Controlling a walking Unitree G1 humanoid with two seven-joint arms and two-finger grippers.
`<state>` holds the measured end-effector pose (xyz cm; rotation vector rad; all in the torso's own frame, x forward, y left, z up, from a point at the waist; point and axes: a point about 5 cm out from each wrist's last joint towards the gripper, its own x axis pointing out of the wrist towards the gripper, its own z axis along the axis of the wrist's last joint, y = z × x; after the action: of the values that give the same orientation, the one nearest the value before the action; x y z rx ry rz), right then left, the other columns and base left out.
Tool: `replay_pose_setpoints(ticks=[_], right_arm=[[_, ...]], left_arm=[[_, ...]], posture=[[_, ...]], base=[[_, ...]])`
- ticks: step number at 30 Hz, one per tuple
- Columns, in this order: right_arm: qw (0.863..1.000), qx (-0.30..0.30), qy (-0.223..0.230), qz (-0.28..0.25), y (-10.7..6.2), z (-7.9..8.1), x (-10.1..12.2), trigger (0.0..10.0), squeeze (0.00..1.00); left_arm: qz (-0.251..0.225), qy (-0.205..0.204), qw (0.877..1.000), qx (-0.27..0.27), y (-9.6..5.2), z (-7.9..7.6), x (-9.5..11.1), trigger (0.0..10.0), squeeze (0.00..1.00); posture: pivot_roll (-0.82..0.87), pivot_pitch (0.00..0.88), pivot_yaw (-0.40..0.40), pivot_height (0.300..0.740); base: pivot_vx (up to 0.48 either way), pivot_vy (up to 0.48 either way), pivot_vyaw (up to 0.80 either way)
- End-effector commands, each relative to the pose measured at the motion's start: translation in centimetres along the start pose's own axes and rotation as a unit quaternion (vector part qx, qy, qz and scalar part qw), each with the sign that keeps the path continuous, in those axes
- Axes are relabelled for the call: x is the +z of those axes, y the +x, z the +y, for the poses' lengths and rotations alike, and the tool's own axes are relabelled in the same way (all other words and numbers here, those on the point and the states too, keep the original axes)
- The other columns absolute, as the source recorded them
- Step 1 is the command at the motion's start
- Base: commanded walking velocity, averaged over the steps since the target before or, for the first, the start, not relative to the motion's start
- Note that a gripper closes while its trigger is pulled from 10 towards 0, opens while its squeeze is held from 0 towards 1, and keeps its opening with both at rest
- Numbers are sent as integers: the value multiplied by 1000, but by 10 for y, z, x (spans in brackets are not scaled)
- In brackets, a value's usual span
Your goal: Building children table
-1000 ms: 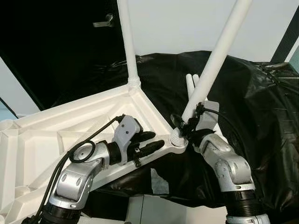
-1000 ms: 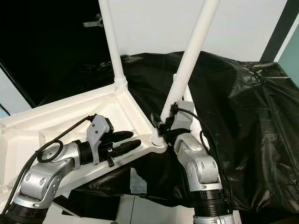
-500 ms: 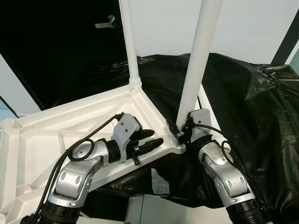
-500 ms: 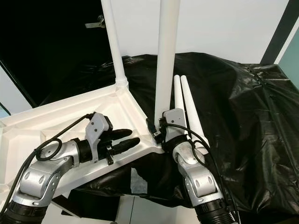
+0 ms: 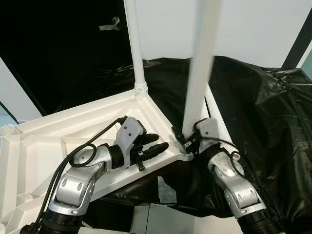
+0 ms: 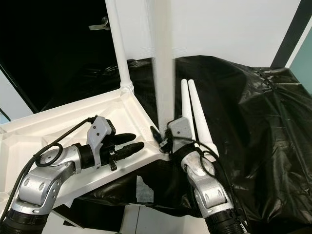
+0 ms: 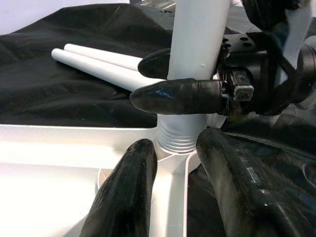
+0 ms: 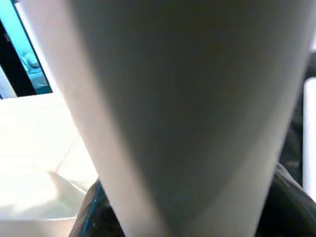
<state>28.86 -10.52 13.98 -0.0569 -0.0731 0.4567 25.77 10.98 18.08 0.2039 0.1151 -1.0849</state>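
Note:
The white table top [image 5: 73,136] lies upside down on a black-covered surface. One white leg [image 5: 135,48] stands screwed into its far corner. A second leg [image 5: 200,73] stands upright in the near corner socket [image 7: 180,140], blurred by motion. My right gripper [image 5: 187,141] is shut on this leg just above its threaded base, and its black fingers [image 7: 177,96] wrap the leg. My left gripper [image 5: 155,144] hovers open above the table's rim beside that corner, its fingers [image 7: 128,197] pointing at the socket.
Two loose white legs [image 6: 192,112] lie side by side on the black sheet [image 5: 263,112] behind the right arm. A dark doorway with a handle [image 5: 109,23] is at the back left. The table's ribbed underside stretches to the left.
The leg in my right gripper has swung from leaning right to standing upright in the corner socket. My right wrist has moved in closer to the corner. The left arm has barely moved.

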Motion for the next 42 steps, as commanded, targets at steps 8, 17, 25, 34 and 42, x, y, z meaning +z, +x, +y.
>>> replay_pose_setpoints(ticks=[8,17,25,34,42], right_arm=[[993,-19,89,74,0,-5,-24,10000,0],[995,-14,70,73,-1,-6,-28,10000,0],[992,-11,102,71,-10,-5,-40,10000,0],[980,-67,179,62,-3,-26,-32,10000,0],[997,-11,11,82,-1,-17,-31,10000,0]], left_arm=[[3,7,999,54,-2,10,3,10000,0],[2,6,998,55,-3,10,3,10000,0],[3,5,998,56,-3,10,3,10000,0],[3,7,998,54,-2,11,4,10000,0],[2,9,998,54,-3,11,5,10000,0]], posture=[[63,0,40,740],[66,0,39,740],[68,0,37,740],[64,0,44,740],[66,0,43,740]], base=[[0,0,0],[0,0,0],[0,0,0],[0,0,0],[0,0,0]])
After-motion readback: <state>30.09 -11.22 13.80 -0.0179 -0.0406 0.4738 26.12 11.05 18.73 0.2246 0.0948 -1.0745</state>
